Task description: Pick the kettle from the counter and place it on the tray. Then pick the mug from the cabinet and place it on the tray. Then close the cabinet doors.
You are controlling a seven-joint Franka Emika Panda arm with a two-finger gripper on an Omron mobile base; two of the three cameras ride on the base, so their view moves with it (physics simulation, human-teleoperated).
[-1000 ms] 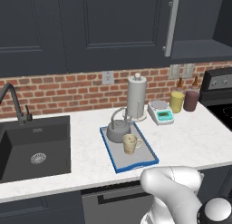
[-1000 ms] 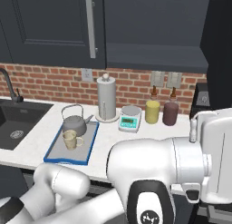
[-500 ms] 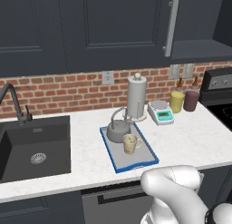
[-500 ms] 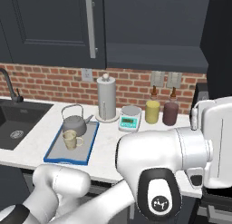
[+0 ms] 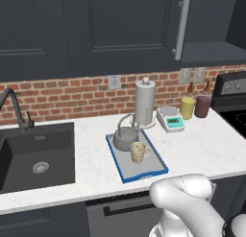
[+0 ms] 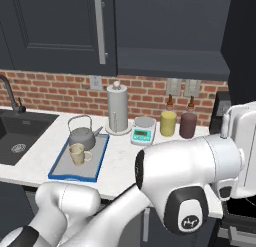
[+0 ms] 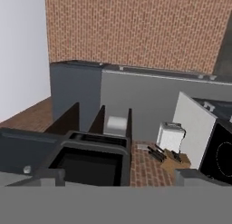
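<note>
Sitting on the tray (image 5: pixel 154 170) in the left base view, the kettle (image 5: pixel 126 138) stands a little behind the mug (image 5: pixel 139 152), on the counter (image 5: pixel 202 145). Above, the left door is shut but the right side of the cabinet is open. How these lie from the gripper cannot be told here.

Right base view: kettle (image 6: pixel 82 136) and mug (image 6: pixel 77 153) share the tray (image 6: pixel 70 176), beyond the arm (image 6: pixel 190 176).

Hand view: the gripper (image 7: pixel 120 177) has its tips spread wide with nothing between them. Ahead of it are a brick wall (image 7: pixel 136 28) and a toaster (image 7: pixel 171 137).
</note>
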